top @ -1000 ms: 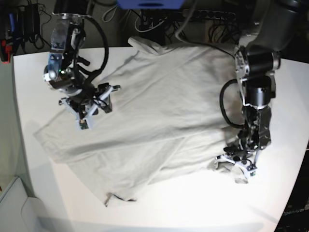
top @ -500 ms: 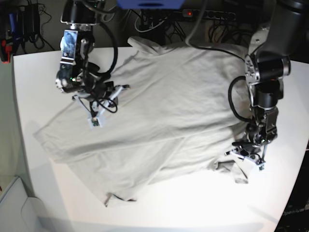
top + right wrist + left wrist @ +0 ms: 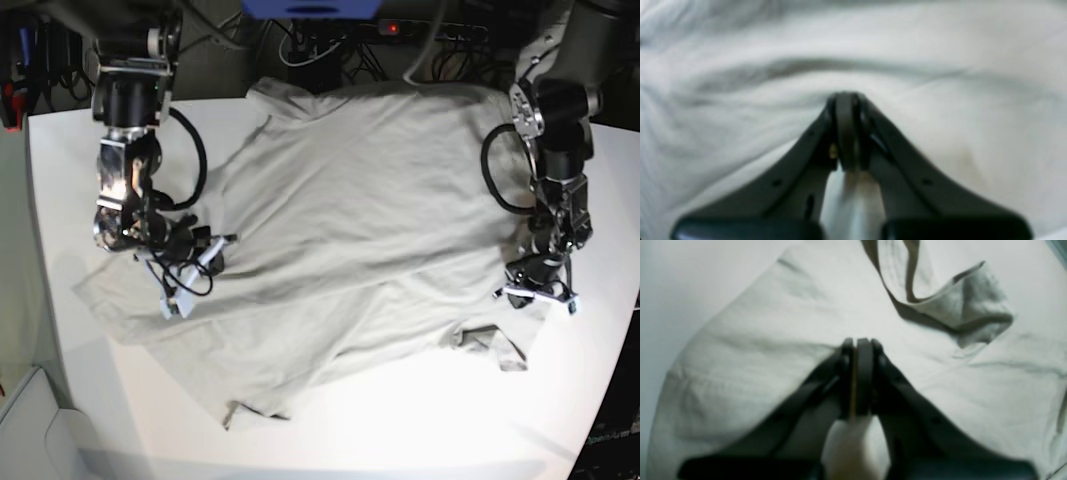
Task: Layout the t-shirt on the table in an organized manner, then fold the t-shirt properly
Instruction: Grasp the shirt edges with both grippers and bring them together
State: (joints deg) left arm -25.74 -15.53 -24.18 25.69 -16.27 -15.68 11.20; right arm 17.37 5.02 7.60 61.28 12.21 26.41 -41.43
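The pale grey-beige, wrinkled short-sleeved cloth t-shirt (image 3: 350, 230) lies spread across most of the smooth matte white rectangular table (image 3: 70, 160), not yet flat: I see one layer doubled over along its near edge and a short sleeve (image 3: 490, 348) crumpled at the near corner on my left arm's side. All places below are given relative to the t-shirt.

My left gripper (image 3: 537, 290), a black two-fingered claw, sits at the shirt's edge beside that crumpled sleeve. In the left wrist view its jaws (image 3: 858, 350) are pressed together with a tongue of pale cloth showing between the fingers lower down, so I judge it clamped on the t-shirt. The folded sleeve (image 3: 960, 306) lies just beyond its tip.

My right gripper (image 3: 185, 280) sits on the opposite side of the shirt, over the cloth near that side edge. The right wrist view shows its jaws (image 3: 846, 100) closed, again with pale fabric between the fingers; I judge it pinching the t-shirt too.

Holding two opposite sides serves the layout step: I judge that tension between the arms would pull out the ridges and the doubled layer. Folding has not begun.
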